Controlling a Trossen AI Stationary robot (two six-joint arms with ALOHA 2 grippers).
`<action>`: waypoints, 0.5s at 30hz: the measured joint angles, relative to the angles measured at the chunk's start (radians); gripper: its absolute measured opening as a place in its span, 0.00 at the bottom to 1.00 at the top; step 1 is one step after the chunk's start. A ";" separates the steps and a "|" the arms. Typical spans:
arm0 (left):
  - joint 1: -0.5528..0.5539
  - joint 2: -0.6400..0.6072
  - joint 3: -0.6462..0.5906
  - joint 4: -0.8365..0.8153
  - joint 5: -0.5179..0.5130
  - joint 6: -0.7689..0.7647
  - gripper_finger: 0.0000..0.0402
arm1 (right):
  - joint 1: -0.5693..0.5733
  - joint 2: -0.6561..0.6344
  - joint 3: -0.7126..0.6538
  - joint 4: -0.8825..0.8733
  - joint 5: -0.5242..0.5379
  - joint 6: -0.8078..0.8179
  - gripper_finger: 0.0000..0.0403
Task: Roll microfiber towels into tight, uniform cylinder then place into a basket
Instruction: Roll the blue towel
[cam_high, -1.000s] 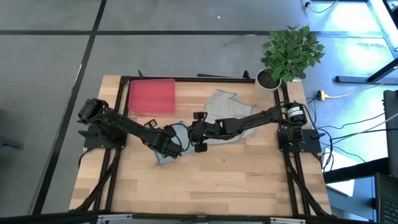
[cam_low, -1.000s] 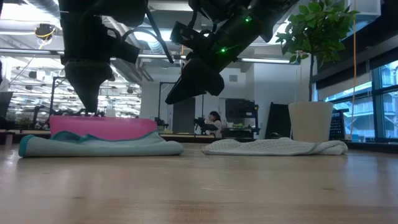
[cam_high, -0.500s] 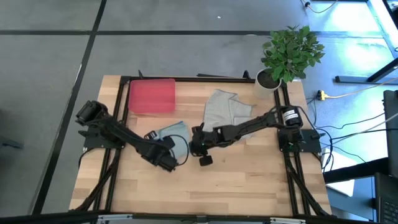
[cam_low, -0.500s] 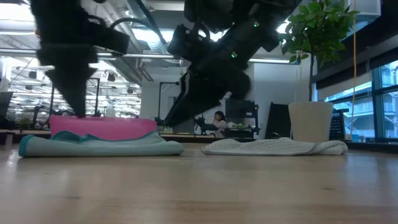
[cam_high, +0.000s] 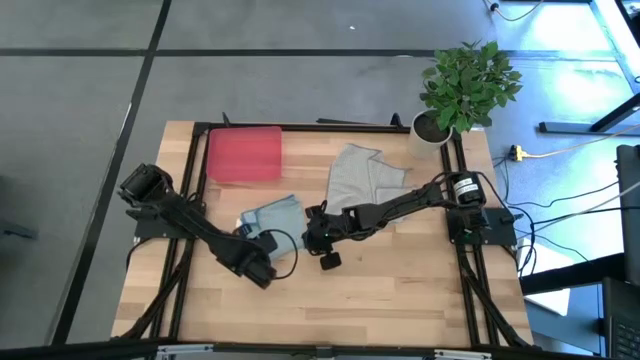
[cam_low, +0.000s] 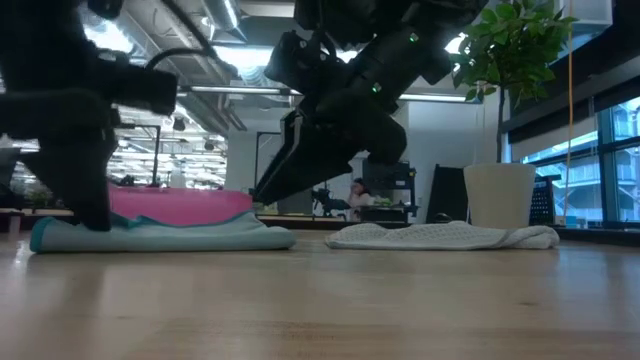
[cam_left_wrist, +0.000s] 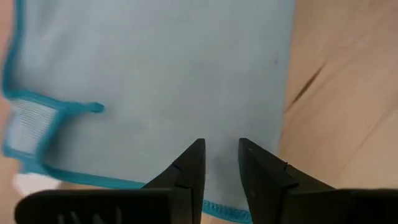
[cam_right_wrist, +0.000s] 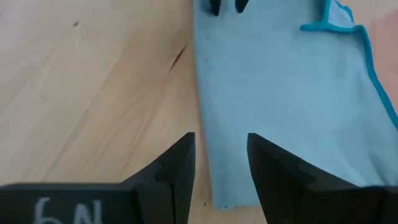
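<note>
From the high view I see the blue towel (cam_high: 272, 214) lying folded and flat near the table's (cam_high: 400, 290) middle, just off the red basket's (cam_high: 243, 154) 5 o'clock corner. My left gripper (cam_left_wrist: 219, 160) sits at the towel's 7 o'clock edge, fingers slightly parted, holding nothing. My right gripper (cam_right_wrist: 219, 163) hangs over the towel's 3 o'clock edge, fingers spread and empty. The grey towel (cam_high: 362, 176) lies crumpled at 2 o'clock from the blue one, under the right arm. In the low view both cloths rest flat on the wood, and the potted plant (cam_high: 462, 88) stands at the table's 1 o'clock corner.
</note>
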 joint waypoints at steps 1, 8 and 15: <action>-0.002 0.000 -0.014 0.023 0.016 -0.004 0.21 | 0.000 0.000 0.000 0.000 0.000 0.000 0.36; -0.043 -0.005 -0.039 0.087 0.116 0.023 0.21 | 0.000 0.000 0.000 -0.025 0.000 0.000 0.36; -0.108 -0.004 -0.039 0.088 0.218 0.101 0.21 | 0.015 0.000 0.000 -0.028 -0.090 -0.003 0.36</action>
